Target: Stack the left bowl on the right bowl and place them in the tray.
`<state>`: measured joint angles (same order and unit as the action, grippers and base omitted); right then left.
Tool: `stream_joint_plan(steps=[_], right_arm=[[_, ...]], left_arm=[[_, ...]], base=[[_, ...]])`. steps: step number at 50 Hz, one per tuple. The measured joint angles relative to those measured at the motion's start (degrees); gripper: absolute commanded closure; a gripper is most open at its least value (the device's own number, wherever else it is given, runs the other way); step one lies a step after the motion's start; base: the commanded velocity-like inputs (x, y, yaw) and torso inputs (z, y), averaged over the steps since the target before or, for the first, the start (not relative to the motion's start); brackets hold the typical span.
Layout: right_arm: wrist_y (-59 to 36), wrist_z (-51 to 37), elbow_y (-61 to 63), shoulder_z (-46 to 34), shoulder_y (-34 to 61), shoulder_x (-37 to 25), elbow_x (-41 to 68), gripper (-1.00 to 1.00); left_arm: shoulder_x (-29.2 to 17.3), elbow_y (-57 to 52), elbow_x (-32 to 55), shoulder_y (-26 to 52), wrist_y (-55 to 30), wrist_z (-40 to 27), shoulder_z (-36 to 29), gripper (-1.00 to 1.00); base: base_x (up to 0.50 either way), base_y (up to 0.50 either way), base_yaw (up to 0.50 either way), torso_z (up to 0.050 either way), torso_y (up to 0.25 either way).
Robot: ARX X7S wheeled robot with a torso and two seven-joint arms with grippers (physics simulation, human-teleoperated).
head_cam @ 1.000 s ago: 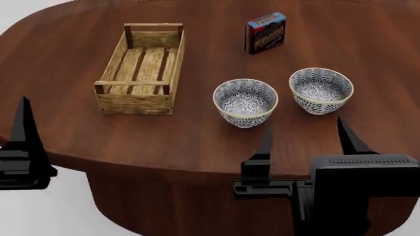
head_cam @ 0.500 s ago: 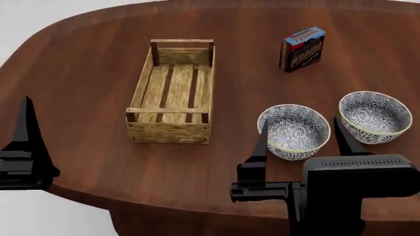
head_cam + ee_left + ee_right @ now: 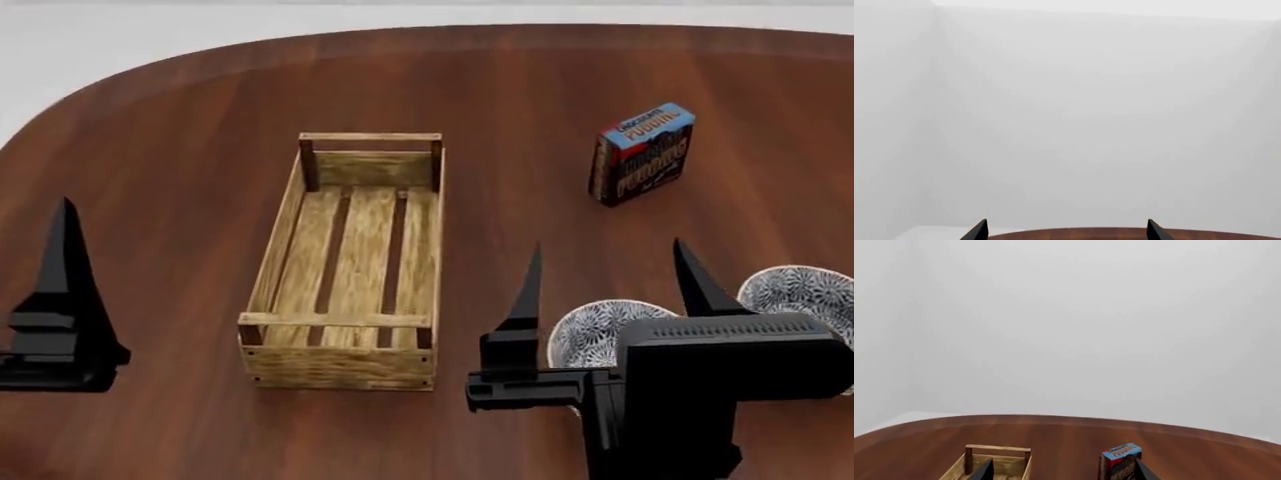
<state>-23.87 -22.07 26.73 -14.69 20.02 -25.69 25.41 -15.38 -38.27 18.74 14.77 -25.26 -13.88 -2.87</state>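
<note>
Bowls first: the left bowl (image 3: 603, 330) sits near the table's front edge toward its right side, white porcelain with a fine dark floral print inside, round and open, mostly hidden behind the right gripper (image 3: 607, 300). Just beside it, farther right, is the right bowl (image 3: 805, 291), same pattern and a thin pale rim, cut by the picture's edge; whether the two touch I cannot tell. The tray (image 3: 352, 259) lies lengthwise around the middle of the table, left of the bowls and apart from them: pale weathered wood, rough grain, three bottom slats with dark gaps, low plank sides, darker square corner posts. Nothing sits in it. A pudding box (image 3: 642, 153) stands upright toward the far right, glossy card with a blue top and dark red faces, turned a little askew.

That right gripper is black, matte and blocky, its two tapered fingers spread wide with nothing between them, hanging over the front edge by the left bowl. The left gripper (image 3: 1066, 231) is near the front left edge; the left wrist view shows two pointed tips well apart, also holding nothing.

The table (image 3: 160, 180) is dark reddish-brown wood, smooth, with long streaked grain and a rounded outline. Around it the room is plain pale grey-white, walls and floor alike.
</note>
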Motion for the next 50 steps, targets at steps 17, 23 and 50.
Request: stream_joint_plan(steps=[17, 23, 50], right_arm=[[0.70, -0.02, -0.71, 0.10, -0.08, 0.12, 0.14, -1.00], [0.73, -0.25, -0.82, -0.01, -0.05, 0.12, -0.10, -1.00], [-2.75, -2.71, -0.86, -0.90, 0.85, -0.11, -1.11, -1.00]], left_arm=[[-0.32, 0.17, 0.36, -0.17, 0.38, -0.20, -0.62, -1.00], [-0.47, 0.18, 0.53, -0.21, 0.45, -0.30, -0.71, -1.00], [-1.19, -0.31, 0.86, -0.24, 0.39, -1.05, -1.29, -1.00]], base=[[0.50, 0.03, 0.00, 0.000, 0.001], [0.50, 0.03, 0.00, 0.000, 0.002], [0.09, 0.01, -0.10, 0.000, 0.000]])
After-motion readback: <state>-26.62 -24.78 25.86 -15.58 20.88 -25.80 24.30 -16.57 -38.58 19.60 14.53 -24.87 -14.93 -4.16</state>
